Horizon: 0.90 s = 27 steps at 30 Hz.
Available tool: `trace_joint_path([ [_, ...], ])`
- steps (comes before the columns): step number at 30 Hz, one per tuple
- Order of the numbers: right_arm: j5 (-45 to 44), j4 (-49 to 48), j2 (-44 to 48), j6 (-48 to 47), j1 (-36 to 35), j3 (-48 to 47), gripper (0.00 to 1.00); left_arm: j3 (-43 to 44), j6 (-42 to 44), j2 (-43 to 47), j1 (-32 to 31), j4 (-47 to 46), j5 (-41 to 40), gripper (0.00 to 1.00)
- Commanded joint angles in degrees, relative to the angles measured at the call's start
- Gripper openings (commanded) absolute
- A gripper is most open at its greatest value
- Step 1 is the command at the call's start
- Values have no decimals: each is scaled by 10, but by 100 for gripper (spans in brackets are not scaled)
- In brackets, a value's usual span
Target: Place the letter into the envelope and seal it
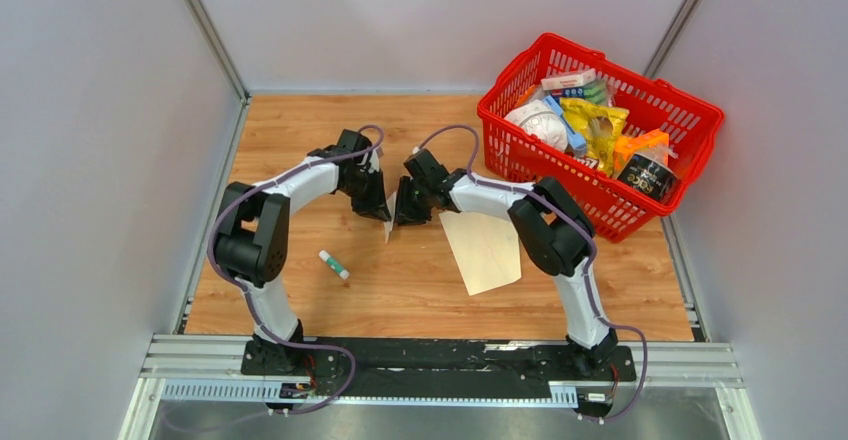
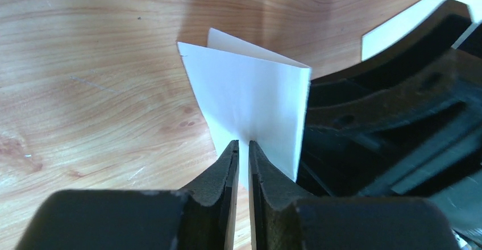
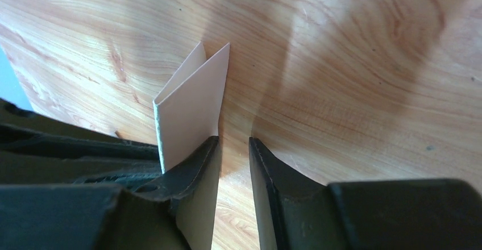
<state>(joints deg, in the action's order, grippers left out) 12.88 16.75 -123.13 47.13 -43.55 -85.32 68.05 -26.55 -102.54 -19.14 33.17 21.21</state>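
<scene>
Seen from above, a red basket [image 1: 560,175] of packaged groceries fills the far right of the wooden table [image 1: 300,140]. A glue stick [image 1: 334,264] lies near the left arm. The envelope [image 1: 485,250] lies flat right of centre, its far edge under the right arm, and grey walls close the cell. The left claw [image 1: 378,208] and right claw [image 1: 408,212] meet mid-table at the letter [image 1: 388,230]. In the left wrist view, the left claw is nearly shut in front of the folded letter [image 2: 250,96], with the right claw's black body crowding in just beside it. In the right wrist view, the right claw's jaws stand apart over bare wood, and the letter [image 3: 190,105] stands beside one finger, outside the gap.
</scene>
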Motion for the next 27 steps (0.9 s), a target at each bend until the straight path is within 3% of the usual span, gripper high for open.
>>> trace_joint_path([
  [1,-78,65,17,-7,-5,27,33,26,-8,-20,-13,8,-20,18],
  [11,-128,100,43,-20,-5,55,23,55,-34,-74,-45,6,-51,13],
  [17,-172,115,87,-32,-6,78,23,67,-40,-97,-55,13,-71,7],
  [27,-225,158,156,-39,-3,69,29,63,-42,-91,-56,5,-71,7],
])
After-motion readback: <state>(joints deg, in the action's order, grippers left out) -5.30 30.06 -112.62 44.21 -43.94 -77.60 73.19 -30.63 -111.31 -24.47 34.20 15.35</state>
